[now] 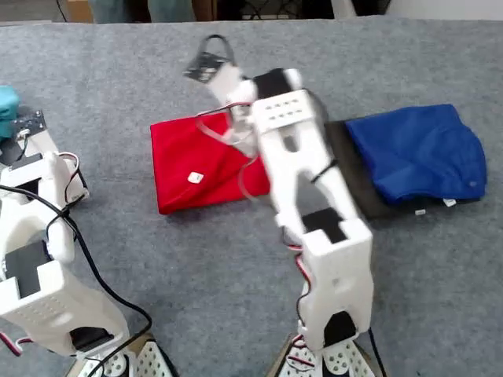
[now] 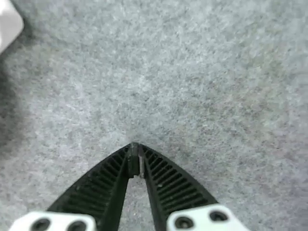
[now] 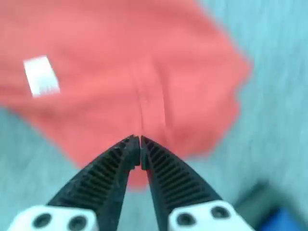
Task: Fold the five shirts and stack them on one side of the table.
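Grey felt covers the bench (image 1: pixel 157 275) as seen from above. A red shirt (image 1: pixel 196 169) lies folded into a flat rectangle about the middle, a little toward the far side, with a small white tag (image 1: pixel 195 178) on its top face. To the right a blue shirt (image 1: pixel 416 153) lies folded on top of a dark shirt (image 1: pixel 369 200), whose edge sticks out at the left and along the near side. The right arm (image 1: pixel 314 188) stretches from the near edge out over the right end of the red shirt and hides the gap between red and dark cloth, so I cannot tell if those two touch. The left arm (image 1: pixel 39 259) stands at the near left, well apart from all the shirts. A teal thing (image 1: pixel 6 110) peeks in at the far left edge.

From the left wrist, the left jaws are clenched tip to tip with nothing between them, over bare felt (image 2: pixel 192 72). A white part (image 2: pixel 7 24) shows at one corner; I cannot tell what it is.

From the right wrist, the right jaws are likewise pressed together and empty, hanging above the red shirt (image 3: pixel 120 72) near its edge, its tag (image 3: pixel 42 75) off to one side. A corner of blue shirt (image 3: pixel 284 222) shows beyond the grey felt (image 3: pixel 279 96).
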